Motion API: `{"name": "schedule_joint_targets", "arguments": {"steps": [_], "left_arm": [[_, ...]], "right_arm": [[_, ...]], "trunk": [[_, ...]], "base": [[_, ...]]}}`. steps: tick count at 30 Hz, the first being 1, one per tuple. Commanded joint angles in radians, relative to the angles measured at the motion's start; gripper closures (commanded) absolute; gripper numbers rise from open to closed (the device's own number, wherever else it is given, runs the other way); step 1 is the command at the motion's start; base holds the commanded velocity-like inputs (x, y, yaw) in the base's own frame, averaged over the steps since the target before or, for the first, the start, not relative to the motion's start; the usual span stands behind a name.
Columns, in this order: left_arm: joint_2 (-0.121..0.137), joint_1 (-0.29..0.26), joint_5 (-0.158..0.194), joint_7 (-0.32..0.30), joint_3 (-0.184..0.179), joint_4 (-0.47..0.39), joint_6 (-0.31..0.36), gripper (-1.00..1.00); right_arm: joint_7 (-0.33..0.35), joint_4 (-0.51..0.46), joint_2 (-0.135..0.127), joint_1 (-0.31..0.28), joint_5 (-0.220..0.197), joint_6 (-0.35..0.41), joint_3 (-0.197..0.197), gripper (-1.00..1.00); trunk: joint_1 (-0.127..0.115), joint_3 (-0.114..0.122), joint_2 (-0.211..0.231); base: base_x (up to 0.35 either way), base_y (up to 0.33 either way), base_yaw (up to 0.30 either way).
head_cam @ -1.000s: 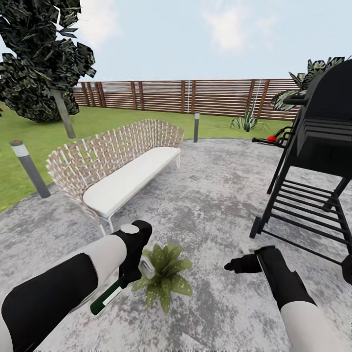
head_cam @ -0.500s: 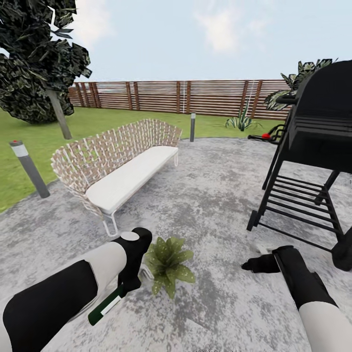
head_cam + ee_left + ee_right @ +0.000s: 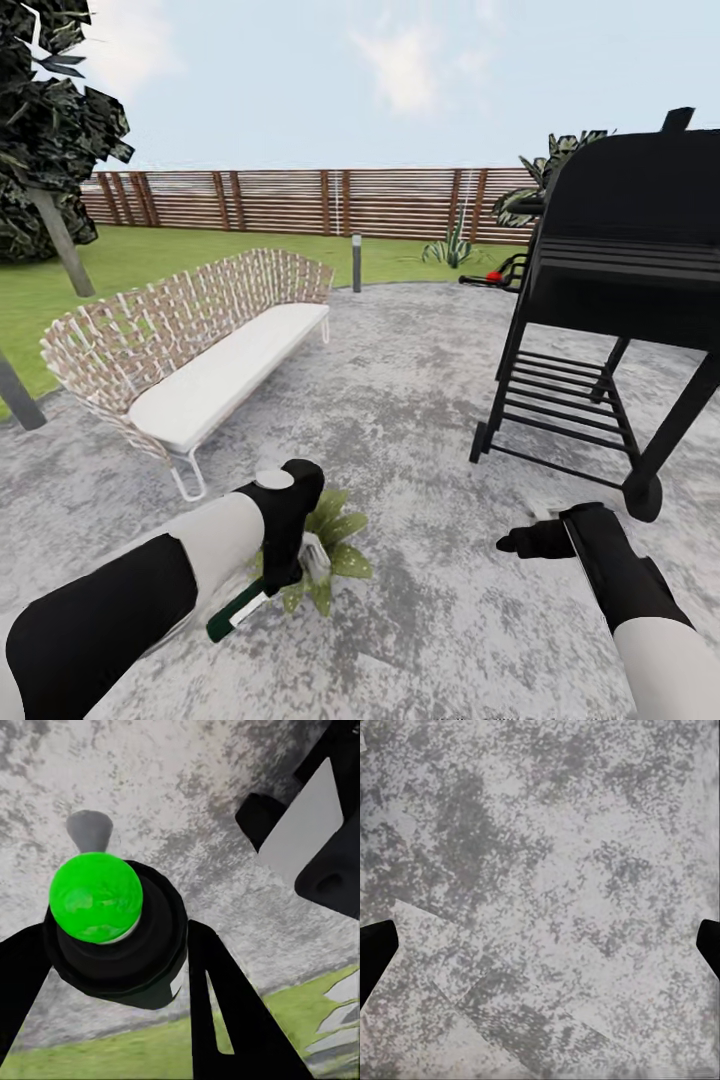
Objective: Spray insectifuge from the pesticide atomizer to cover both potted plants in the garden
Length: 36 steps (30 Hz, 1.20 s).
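Nearest, the left pincer (image 3: 285,565) is clamped on the atomizer (image 3: 240,608), whose dark green body slants down toward the patio (image 3: 420,420) while its white head lies against a potted plant (image 3: 330,540) just beyond the wrist. The right pincer (image 3: 515,543) hovers over bare paving with its fingers (image 3: 375,952) spread wide and nothing between them. Farther off, a wicker sofa (image 3: 190,350) stands at the left and a black grill (image 3: 620,290) at the right, then lawn (image 3: 140,260), a lamp post (image 3: 356,262) and the fence (image 3: 300,203).
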Motion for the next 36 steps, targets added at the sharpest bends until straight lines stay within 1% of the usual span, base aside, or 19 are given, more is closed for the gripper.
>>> {"name": "schedule_joint_targets", "arguments": {"steps": [1,5,13,15,16,18,19,20,21,23,24,26,27,29,30,32,34,35,36], "left_arm": [[0.0,0.003,-0.009,-0.01,-0.001,-0.063,0.011,1.0],[0.0,0.032,-0.007,-0.012,0.0,-0.168,0.013,1.0],[0.0,0.039,-0.004,-0.012,0.002,-0.195,0.014,1.0],[0.0,0.039,0.024,-0.012,0.003,-0.203,0.013,1.0],[0.0,0.039,0.058,-0.01,0.003,-0.208,0.013,1.0],[0.0,0.039,0.111,-0.007,0.003,-0.213,0.012,1.0],[0.0,0.039,0.146,0.003,0.003,-0.222,0.011,1.0],[0.0,0.04,0.182,0.026,0.003,-0.258,0.011,1.0],[0.0,0.048,0.217,0.057,0.003,-0.298,0.011,1.0],[0.0,0.078,0.259,0.11,0.003,-0.35,0.01,1.0],[0.0,0.102,0.289,0.161,0.003,-0.396,0.01,1.0],[0.0,0.143,0.333,0.241,0.003,-0.46,0.01,1.0],[0.0,0.167,0.361,0.286,0.003,-0.479,0.01,1.0],[0.0,0.186,0.409,0.345,0.003,-0.492,0.007,1.0],[0.0,0.192,0.458,0.394,0.003,-0.495,-0.002,1.0],[0.0,0.198,0.549,0.468,0.003,-0.497,-0.029,1.0],[0.0,0.221,0.668,0.563,0.002,-0.498,-0.086,1.0],[0.0,0.239,0.739,0.632,0.002,-0.498,-0.128,1.0],[0.0,0.251,0.796,0.699,0.002,-0.498,-0.161,1.0]], "right_arm": [[0.009,-0.001,0.0,-0.001,0.011,0.002,-0.002,-1.0],[0.009,-0.001,0.0,-0.001,0.011,0.002,-0.002,-1.0],[0.011,-0.001,0.0,-0.001,0.009,0.002,-0.002,-1.0],[0.011,-0.001,0.0,-0.001,0.009,0.002,-0.003,-1.0],[0.011,-0.002,0.0,-0.001,0.009,0.002,-0.004,-1.0],[0.011,-0.002,-0.001,-0.001,0.01,0.002,-0.008,-1.0],[0.011,-0.002,-0.002,-0.001,0.01,0.002,-0.013,-1.0],[0.011,-0.003,-0.003,-0.001,0.011,0.002,-0.026,-1.0],[0.011,-0.003,-0.004,-0.001,0.011,0.002,-0.041,-1.0],[0.011,-0.003,-0.005,-0.001,0.011,0.002,-0.063,-1.0],[0.011,-0.003,-0.01,-0.001,0.011,0.002,-0.077,-1.0],[0.011,-0.003,-0.026,-0.001,0.011,0.002,-0.09,-1.0],[0.011,-0.002,-0.033,-0.001,0.012,0.002,-0.093,-1.0],[0.011,-0.002,-0.038,-0.001,0.012,0.002,-0.096,-1.0],[0.011,-0.002,-0.039,-0.001,0.012,0.002,-0.097,-1.0],[0.011,-0.002,-0.04,-0.001,0.012,0.002,-0.098,-1.0],[0.011,-0.002,-0.041,-0.001,0.012,0.002,-0.104,-1.0],[0.01,-0.002,-0.041,-0.001,0.012,0.002,-0.117,-1.0],[0.01,-0.002,-0.041,-0.001,0.012,0.002,-0.141,-1.0]], "trunk": [[0.0,0.0,0.0],[0.0,0.001,0.0],[0.0,0.001,0.0],[0.0,0.001,0.0],[0.0,0.001,0.0],[0.0,0.001,0.0],[0.0,0.001,0.0],[0.0,0.001,0.0],[0.0,0.001,0.0],[0.0,0.002,0.0],[0.0,0.003,0.0],[0.0,0.004,0.0],[0.0,0.005,0.0],[0.0,0.007,0.0],[0.0,0.008,0.0],[0.0,0.009,0.0],[0.0,0.011,0.0],[0.0,0.012,0.0],[0.0,0.013,0.0]], "base": [[0.0,0.0,-0.227],[0.0,0.0,-0.085],[0.0,0.0,-0.006],[0.0,0.0,0.0],[0.0,0.0,0.0],[0.0,0.0,0.0],[0.0,0.0,0.0],[0.0,0.0,-0.019],[0.0,0.0,-0.112],[0.0,0.0,-0.176],[0.0,0.0,-0.22],[0.0,0.0,-0.235],[0.0,0.0,-0.244],[0.0,0.0,-0.246],[0.0,0.0,-0.248],[0.0,0.0,-0.248],[0.0,0.0,-0.248],[0.0,0.0,-0.248],[0.0,0.0,-0.248]]}}
